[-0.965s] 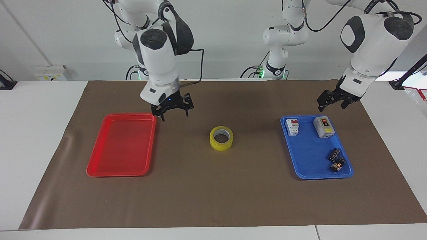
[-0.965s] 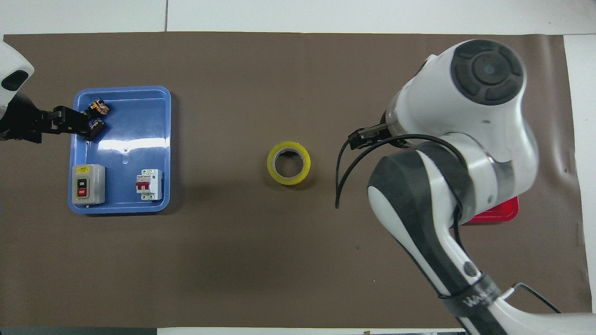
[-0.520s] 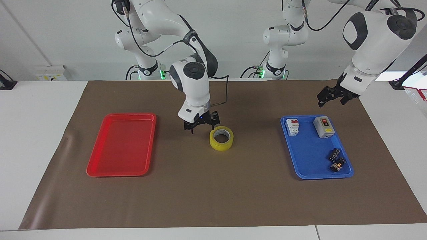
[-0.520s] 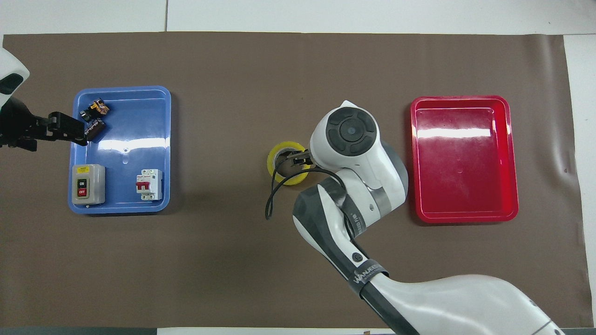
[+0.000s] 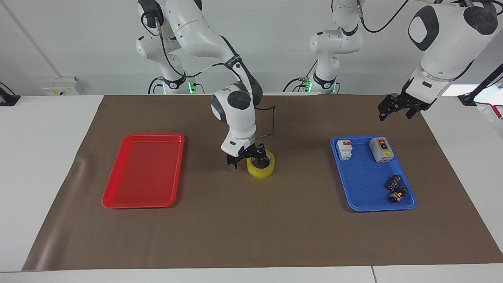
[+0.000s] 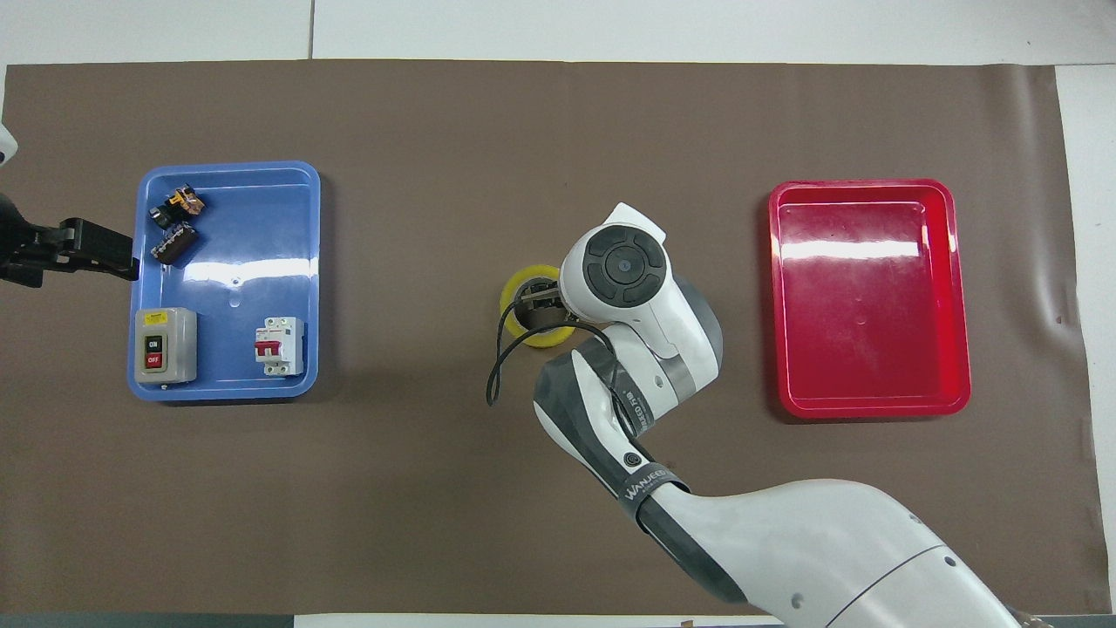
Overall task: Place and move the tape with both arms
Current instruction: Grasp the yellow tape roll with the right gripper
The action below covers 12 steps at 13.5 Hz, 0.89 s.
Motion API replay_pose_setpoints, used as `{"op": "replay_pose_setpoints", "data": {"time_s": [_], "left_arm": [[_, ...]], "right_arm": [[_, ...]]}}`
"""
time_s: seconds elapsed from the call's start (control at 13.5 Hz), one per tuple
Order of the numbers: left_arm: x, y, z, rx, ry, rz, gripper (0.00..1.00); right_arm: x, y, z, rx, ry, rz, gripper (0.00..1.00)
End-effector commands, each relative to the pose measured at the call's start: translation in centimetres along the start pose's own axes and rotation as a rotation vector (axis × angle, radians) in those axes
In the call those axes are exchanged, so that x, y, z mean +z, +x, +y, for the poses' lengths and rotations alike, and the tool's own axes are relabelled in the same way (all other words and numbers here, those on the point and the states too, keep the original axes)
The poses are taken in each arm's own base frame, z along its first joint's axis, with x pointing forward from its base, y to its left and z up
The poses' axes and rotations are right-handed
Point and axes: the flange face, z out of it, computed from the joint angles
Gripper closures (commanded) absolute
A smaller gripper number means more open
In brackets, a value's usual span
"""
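Observation:
The yellow tape (image 5: 261,169) lies flat on the brown mat in the middle of the table, and part of its ring shows in the overhead view (image 6: 511,305). My right gripper (image 5: 247,158) is down at the tape, open, with one finger in the hole and the other outside the wall on the side toward the red tray. In the overhead view the right gripper (image 6: 541,295) is mostly hidden under its wrist. My left gripper (image 5: 397,108) is open and empty, raised over the mat beside the blue tray; it also shows in the overhead view (image 6: 91,255).
An empty red tray (image 5: 118,173) lies toward the right arm's end. A blue tray (image 5: 363,181) toward the left arm's end holds a grey switch box (image 5: 381,149), a white breaker (image 5: 344,149) and small black parts (image 5: 396,188).
My right gripper has swung from the red tray's corner over to the tape and come down around its wall. My left gripper has drawn up and away from the blue tray.

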Motion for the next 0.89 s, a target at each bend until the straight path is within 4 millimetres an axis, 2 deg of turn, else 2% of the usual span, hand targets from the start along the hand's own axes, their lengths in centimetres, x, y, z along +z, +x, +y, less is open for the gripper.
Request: {"op": "replay_pose_setpoints", "data": {"time_s": [0.0,0.22,0.37,0.45,0.52,0.59,0.67,0.82], "left_arm": [[-0.1,-0.9,-1.2,0.007,-0.028,-0.005,0.0],[0.2,-0.9,-1.2,0.022,-0.027,0.004,0.0],[0.4,-0.7,-0.9,0.026,-0.027,0.026,0.0],[0.5,-0.7,-0.7,0.03,-0.026,0.035,0.0],[0.5,-0.7,-0.7,0.032,-0.026,0.044,0.0],[0.6,-0.7,-0.6,0.032,-0.026,0.047,0.0],[0.5,-0.6,-0.7,0.032,-0.026,0.053,0.0],[0.4,-0.5,-0.7,0.032,-0.025,0.06,0.0]], "right_arm": [[0.9,-0.5,0.4,-0.03,0.004,0.012,0.0],[2.4,-1.3,0.0,-0.04,0.009,0.025,0.0],[2.4,-1.1,0.2,-0.036,0.007,0.019,0.0],[2.3,-1.1,0.1,-0.038,0.008,0.02,0.09],[2.4,-1.1,0.3,-0.038,0.006,0.015,0.35],[2.4,-1.2,0.3,-0.046,0.003,0.009,0.9],[2.2,-1.1,0.3,-0.046,0.0,0.0,1.0],[1.2,-0.4,0.1,-0.04,-0.002,-0.015,1.0]]}}
